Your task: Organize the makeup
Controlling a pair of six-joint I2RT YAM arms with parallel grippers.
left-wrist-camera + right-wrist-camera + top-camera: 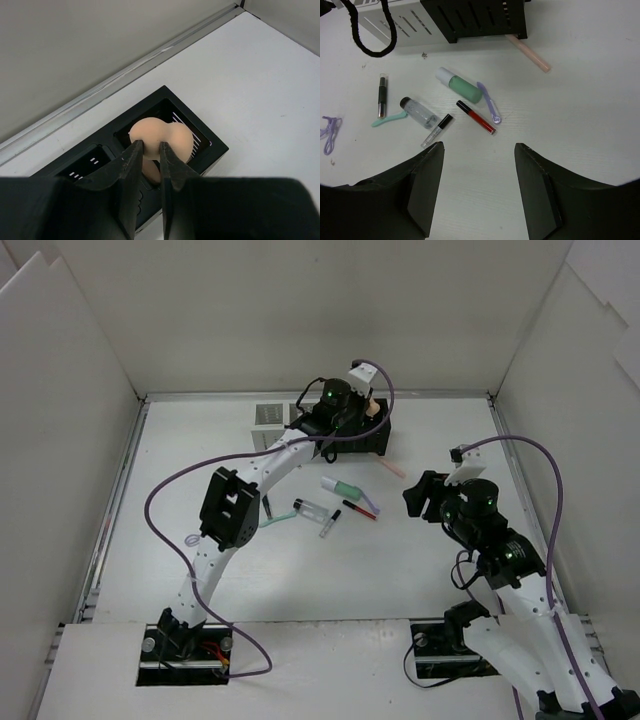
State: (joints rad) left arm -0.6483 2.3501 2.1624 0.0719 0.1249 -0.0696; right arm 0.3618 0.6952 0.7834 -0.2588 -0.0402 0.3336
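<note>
My left gripper [151, 145] reaches to the top centre of the overhead view, over the black slotted plastic box [212, 150]. In its wrist view the 2 fingers stand almost together at the lower middle of the frame, pinching a peach egg-shaped sponge [167, 135] that bulges out to either side of the tips. The sponge is held above the box's right-hand compartment, with an empty compartment to its left. The white slotted plastic box [268, 418] stands just to the left of the black one in the overhead view. My right gripper [479, 147] hangs over the bare table on the right side of that view, its 2 fingers spread wide with nothing between them. The loose makeup lies on the table in the middle of the overhead view, below the boxes. In the right wrist view the mint-green tube with a white cap [462, 86] lies at centre, with the thin purple stick [489, 102] touching its right end and the red stick with a black cap [477, 117] just below. To the left are the clear vial with a black cap [417, 111], a thin clear tube with a black cap [436, 130], a mint stick [387, 120] and a dark stick [382, 95]. A pale pink stick [530, 54] lies at upper right, one end against the black box.
</note>
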